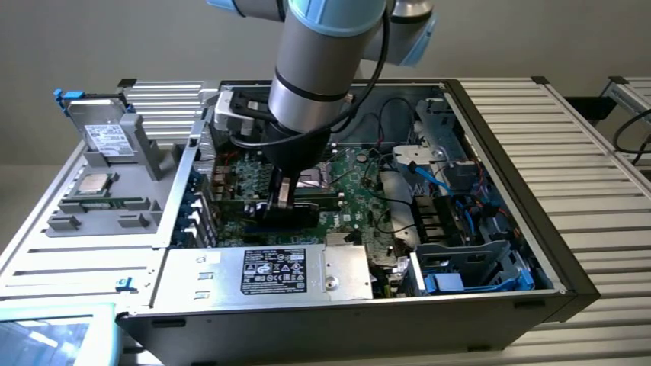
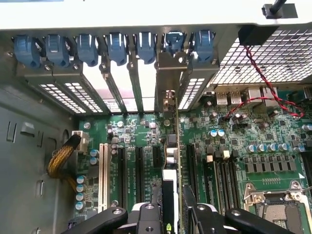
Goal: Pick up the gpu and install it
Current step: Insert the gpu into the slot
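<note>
In the wrist view the gpu (image 2: 171,146) stands on edge between my fingers (image 2: 190,199). Its thin green board runs away from them to a silver end bracket (image 2: 168,68) at the case's rear slot openings. My gripper (image 2: 171,202) is partly open and opening at the card, low over the green motherboard (image 2: 234,146). The card lies in line with the black expansion slots; whether it sits in one I cannot tell. In the exterior view the gripper (image 1: 280,200) reaches down into the open computer case (image 1: 508,301), dark card (image 1: 273,207) between its fingers.
Blue latches (image 2: 117,46) and slot covers line the rear wall. A white slot (image 2: 103,175) and yellow braided cable (image 2: 61,158) lie to one side, the CPU socket (image 2: 275,204) and red wires (image 2: 258,97) to the other. The power supply (image 1: 274,271) borders the front; loose parts (image 1: 97,183) rest at the exterior view's left.
</note>
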`<state>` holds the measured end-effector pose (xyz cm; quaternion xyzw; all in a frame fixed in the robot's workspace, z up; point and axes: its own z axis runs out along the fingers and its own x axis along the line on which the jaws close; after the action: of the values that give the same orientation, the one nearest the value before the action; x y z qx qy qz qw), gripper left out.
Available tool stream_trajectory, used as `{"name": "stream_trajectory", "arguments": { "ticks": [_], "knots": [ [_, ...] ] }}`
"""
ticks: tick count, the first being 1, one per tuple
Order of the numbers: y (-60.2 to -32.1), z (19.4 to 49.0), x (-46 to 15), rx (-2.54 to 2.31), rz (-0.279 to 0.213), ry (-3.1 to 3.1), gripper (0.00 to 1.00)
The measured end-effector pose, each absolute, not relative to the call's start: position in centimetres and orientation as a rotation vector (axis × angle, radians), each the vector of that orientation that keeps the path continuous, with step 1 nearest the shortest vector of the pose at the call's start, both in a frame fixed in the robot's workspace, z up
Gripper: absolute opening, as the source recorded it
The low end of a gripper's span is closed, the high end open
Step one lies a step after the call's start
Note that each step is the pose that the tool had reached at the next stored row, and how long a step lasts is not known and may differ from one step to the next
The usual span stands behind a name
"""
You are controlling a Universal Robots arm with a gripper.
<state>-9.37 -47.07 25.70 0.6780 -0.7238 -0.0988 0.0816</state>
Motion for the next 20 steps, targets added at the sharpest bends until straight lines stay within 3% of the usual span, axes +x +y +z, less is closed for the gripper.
{"name": "stream_trajectory", "arguments": {
  "ticks": [20],
  "knots": [
    [-46.34,25.94,-9.57,2.030,-0.270,-2.170,0.28]
  ]
}}
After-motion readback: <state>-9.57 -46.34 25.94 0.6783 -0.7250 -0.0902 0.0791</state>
